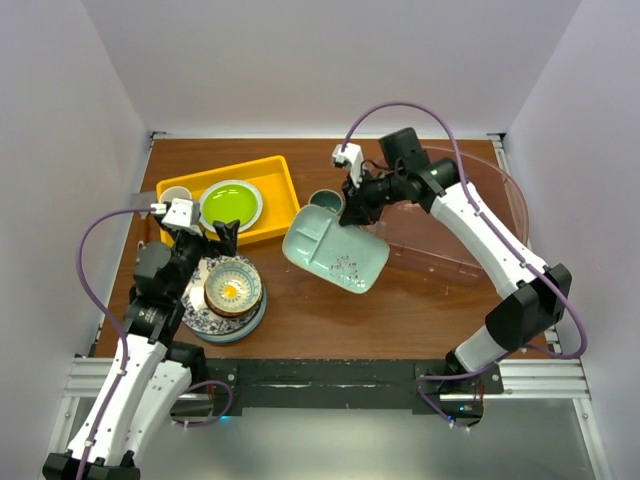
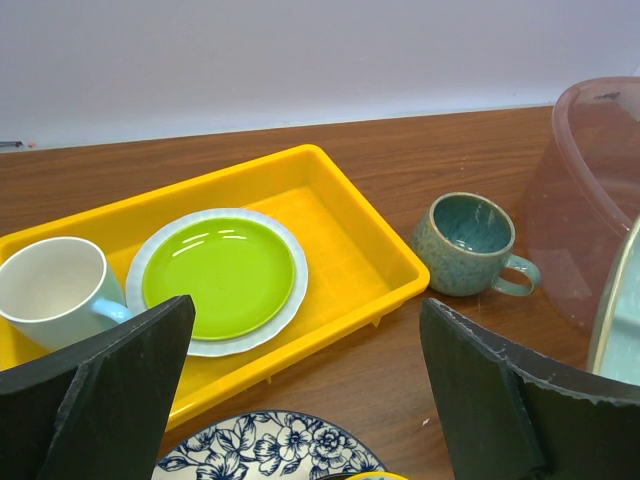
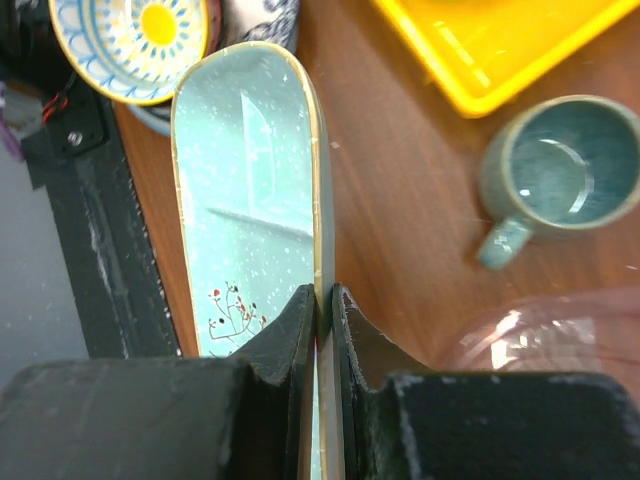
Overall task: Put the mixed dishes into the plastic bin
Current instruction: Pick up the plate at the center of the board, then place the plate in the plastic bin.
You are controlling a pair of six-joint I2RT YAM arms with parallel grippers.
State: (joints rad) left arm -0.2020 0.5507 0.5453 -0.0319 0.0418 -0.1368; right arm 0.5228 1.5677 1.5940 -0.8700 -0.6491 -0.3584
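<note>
My right gripper (image 1: 358, 212) is shut on the rim of the mint-green divided tray (image 1: 334, 254) and holds it tilted above the table; in the right wrist view (image 3: 322, 300) the tray (image 3: 245, 190) runs away from the jaws. The grey-green mug (image 1: 325, 202) stands beside it, also in the left wrist view (image 2: 468, 243) and the right wrist view (image 3: 560, 168). The clear plastic bin (image 1: 470, 215) lies at the right. The tan bowl with yellow centre (image 1: 233, 287) sits on the blue-patterned plate (image 1: 205, 316). My left gripper (image 1: 210, 236) is open and empty, just beyond that stack.
A yellow tray (image 1: 277, 195) at the back left holds a green plate (image 1: 231, 205) and a white cup (image 1: 175, 195). White walls close in the table on three sides. The metal rail runs along the near edge.
</note>
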